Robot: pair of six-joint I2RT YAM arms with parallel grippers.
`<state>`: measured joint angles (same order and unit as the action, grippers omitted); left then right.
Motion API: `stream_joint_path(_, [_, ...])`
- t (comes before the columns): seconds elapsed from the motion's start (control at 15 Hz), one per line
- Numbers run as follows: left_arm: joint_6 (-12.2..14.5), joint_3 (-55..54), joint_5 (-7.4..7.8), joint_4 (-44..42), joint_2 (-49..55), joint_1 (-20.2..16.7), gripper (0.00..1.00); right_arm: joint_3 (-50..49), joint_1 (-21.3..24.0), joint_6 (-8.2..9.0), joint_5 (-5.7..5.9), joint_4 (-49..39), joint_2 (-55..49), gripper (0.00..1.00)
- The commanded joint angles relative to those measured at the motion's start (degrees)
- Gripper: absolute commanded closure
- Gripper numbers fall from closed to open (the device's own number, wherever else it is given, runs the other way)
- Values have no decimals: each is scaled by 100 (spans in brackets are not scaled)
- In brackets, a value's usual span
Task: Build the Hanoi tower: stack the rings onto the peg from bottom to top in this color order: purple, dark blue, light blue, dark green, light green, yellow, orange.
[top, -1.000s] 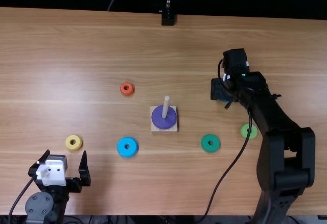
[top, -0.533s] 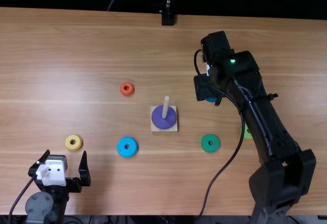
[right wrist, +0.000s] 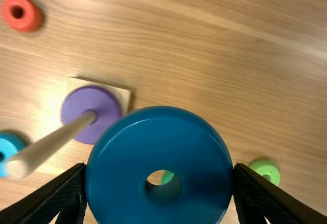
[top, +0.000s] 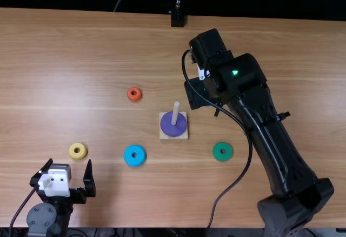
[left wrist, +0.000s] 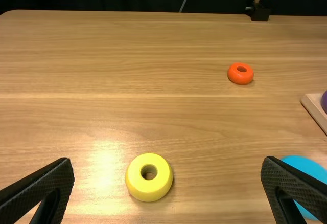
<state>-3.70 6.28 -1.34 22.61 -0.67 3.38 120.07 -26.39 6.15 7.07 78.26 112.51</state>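
One dark blue ring is clamped between the right gripper's fingers

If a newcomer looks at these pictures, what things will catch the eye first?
Most likely the big dark blue ring, held between the fingers of the right gripper above the table. Next comes the purple ring, lying around the pale peg on its square base near the middle of the table. The orange ring also stands out, on bare wood beyond the yellow ring.
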Motion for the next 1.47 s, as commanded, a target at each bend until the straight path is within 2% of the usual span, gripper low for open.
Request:
stream_joint_path(0.0, [33, -628, -34, 428, 67, -4, 0, 192, -156, 28, 31, 6, -221, 100])
stream_joint_path(0.2, [33, -628, -34, 428, 67, -4, 0, 324, -463, 28, 31, 6, -291, 100])
stream_joint_path(0.33, [33, -628, -34, 428, 67, -4, 0, 359, -630, 250, 31, -4, -291, 100])
stream_joint_path(0.47, [33, -628, -34, 428, 67, -4, 0, 359, -789, 313, 31, -4, -282, 100])
stream_joint_path(1.4, [33, -628, -34, 428, 67, -4, 0, 315, -982, 344, 0, -57, -150, 100])
